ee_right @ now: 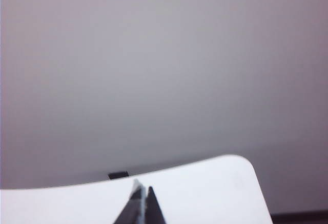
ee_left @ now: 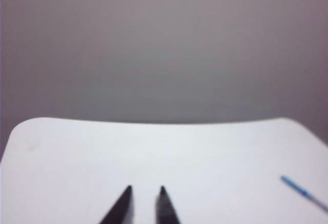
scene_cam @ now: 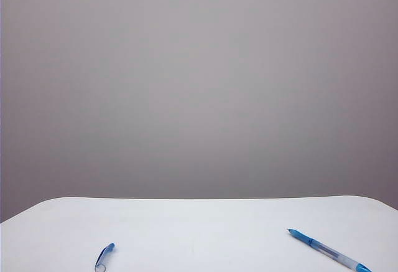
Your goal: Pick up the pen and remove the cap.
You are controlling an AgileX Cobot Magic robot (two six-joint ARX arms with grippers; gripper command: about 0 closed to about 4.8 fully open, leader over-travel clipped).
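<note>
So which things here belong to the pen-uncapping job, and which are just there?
Job:
- pen, lying uncapped at the table's right
- cap, lying apart at the left
- left gripper, jaws slightly apart, empty
- right gripper, jaws shut, empty

Just there:
- white table
- small dark object beyond its far edge

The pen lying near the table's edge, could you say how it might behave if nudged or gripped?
The pen looks slim and round, so it would probably roll if nudged. Its smooth plastic barrel may slip in a claw. It seems light and stiff. It lies apart from the cap.
</note>
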